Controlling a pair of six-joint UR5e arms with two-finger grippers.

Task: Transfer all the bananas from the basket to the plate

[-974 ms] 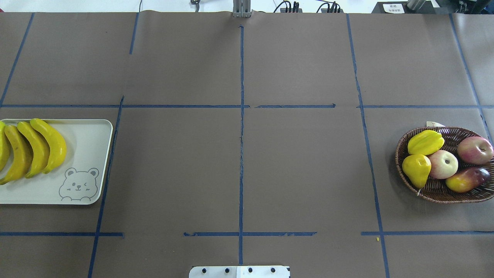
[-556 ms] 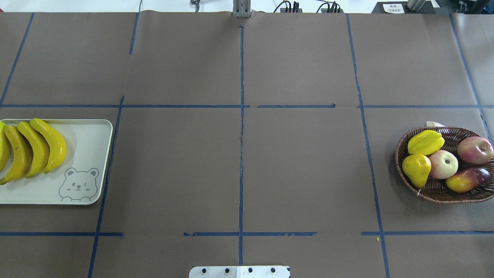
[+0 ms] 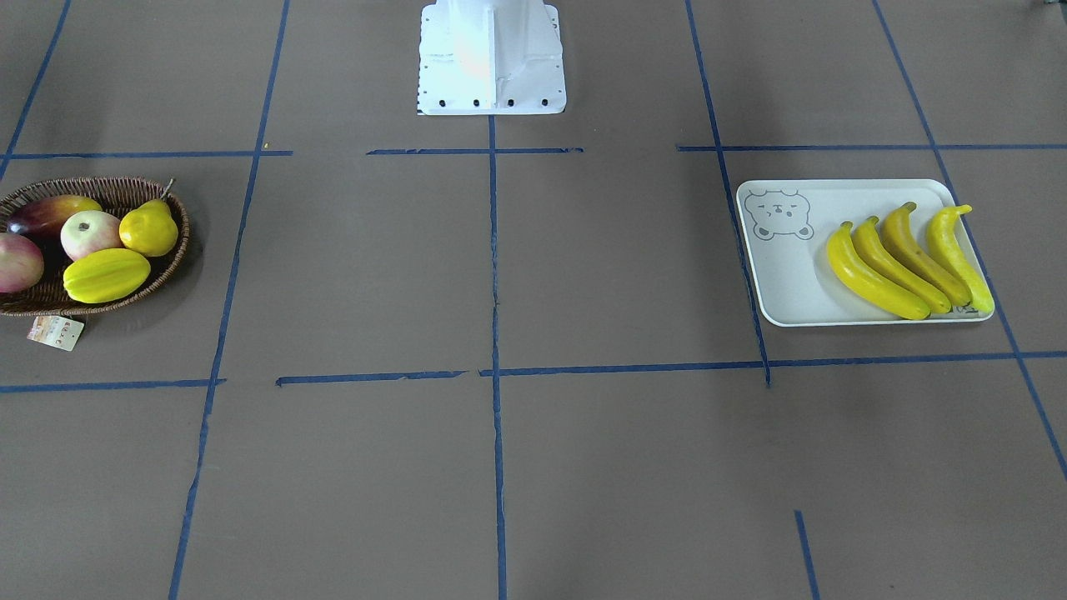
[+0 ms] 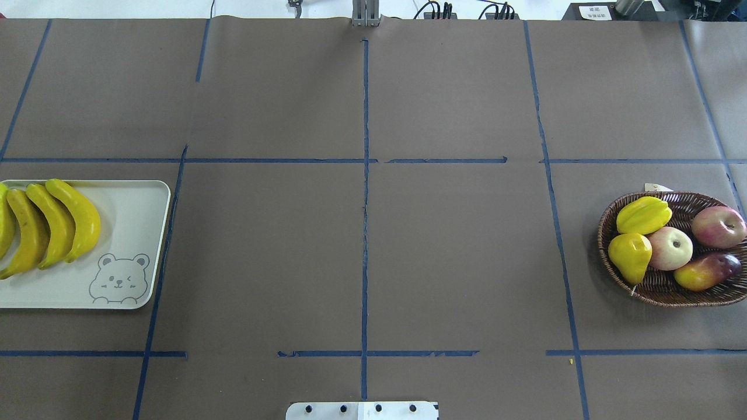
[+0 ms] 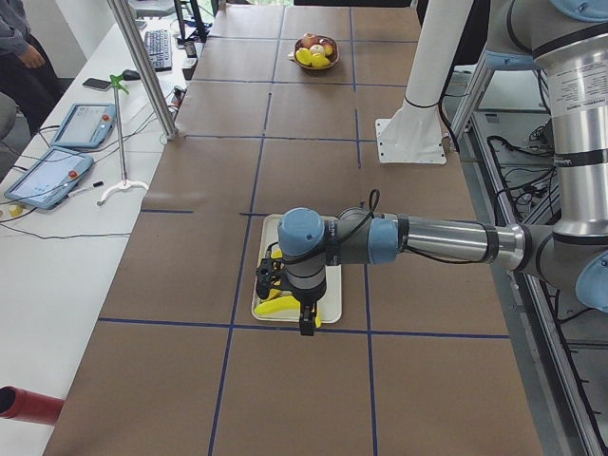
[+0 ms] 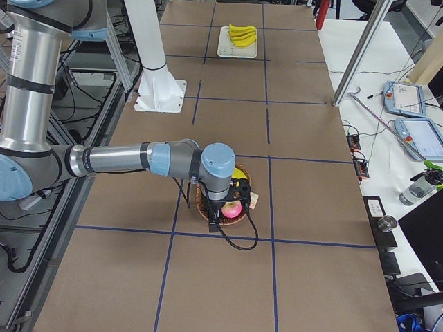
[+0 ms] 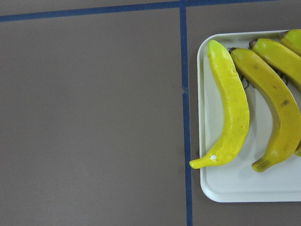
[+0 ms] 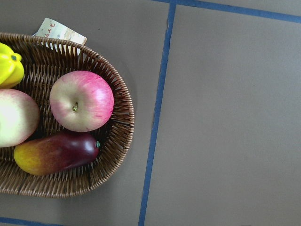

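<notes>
Four yellow bananas lie side by side on the white bear-print plate at the table's left end. In the overhead view the bananas fill the plate's left part. The dark wicker basket at the right end holds no banana. My left gripper hangs over the plate; its wrist view shows bananas on the plate. My right gripper hangs over the basket. I cannot tell whether either gripper is open or shut.
The basket holds a starfruit, a yellow pear, two apples and a red-yellow mango. A paper tag hangs from its rim. The white robot base stands at the table's near middle edge.
</notes>
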